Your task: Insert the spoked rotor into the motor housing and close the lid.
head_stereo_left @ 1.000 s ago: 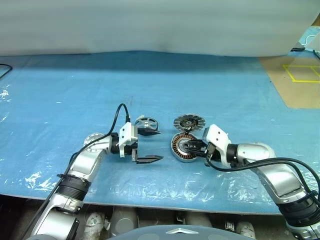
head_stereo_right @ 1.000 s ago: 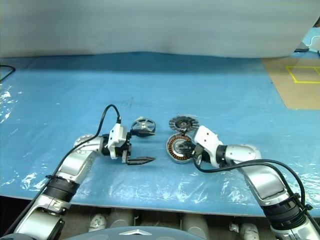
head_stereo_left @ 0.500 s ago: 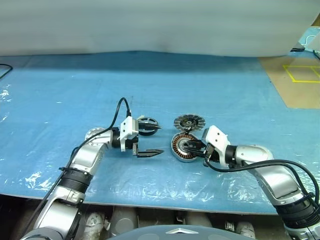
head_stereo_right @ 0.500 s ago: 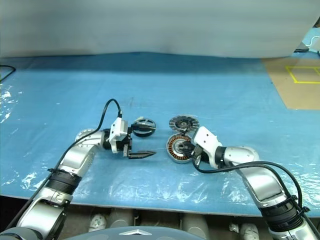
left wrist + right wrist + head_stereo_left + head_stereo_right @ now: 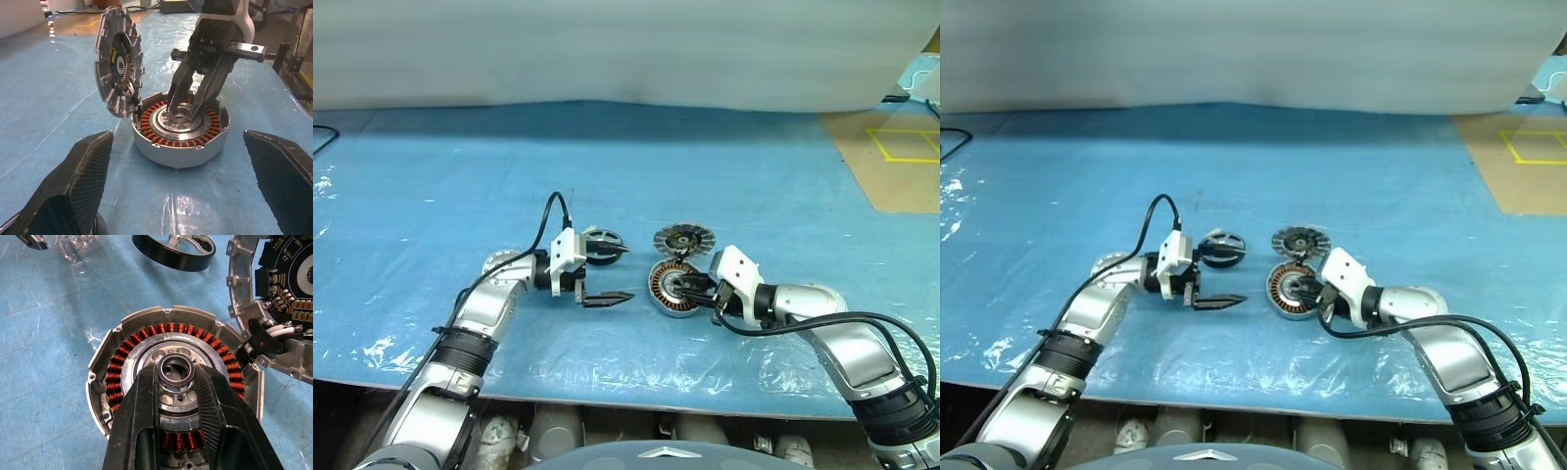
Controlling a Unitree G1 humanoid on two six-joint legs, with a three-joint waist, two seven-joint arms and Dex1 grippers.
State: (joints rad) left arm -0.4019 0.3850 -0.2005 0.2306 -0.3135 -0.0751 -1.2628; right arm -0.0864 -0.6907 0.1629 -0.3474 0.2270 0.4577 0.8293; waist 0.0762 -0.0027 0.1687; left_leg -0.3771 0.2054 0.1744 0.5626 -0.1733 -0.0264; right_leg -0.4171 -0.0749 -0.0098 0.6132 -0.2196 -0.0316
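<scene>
Right wrist view | motor housing (image 5: pixel 171 382) flat, hub up; lid (image 5: pixel 119 61) upright

Left gripper (image 5: pixel 610 276) level, jaws wide apart; right gripper (image 5: pixel 177 382) angled down, jaws narrowed.

1. A blue sheet (image 5: pixel 724 166) covers the work surface, running across the whole width of the head views.
2. Clear plastic film (image 5: pixel 372 351) lies over the blue sheet, crinkled and glinting near the front edge and at the far left.
3. A pale grey-white backdrop (image 5: pixel 607 49) rises behind the sheet along its far edge.
4. A brown board (image 5: pixel 891 166) lies at the far right, beside the blue sheet, with yellow tape lines (image 5: pixel 904 144) forming a rectangle on it.
5. A black cable (image 5: pixel 323 137) curls in at the far left edge, near the backdrop.
</scene>
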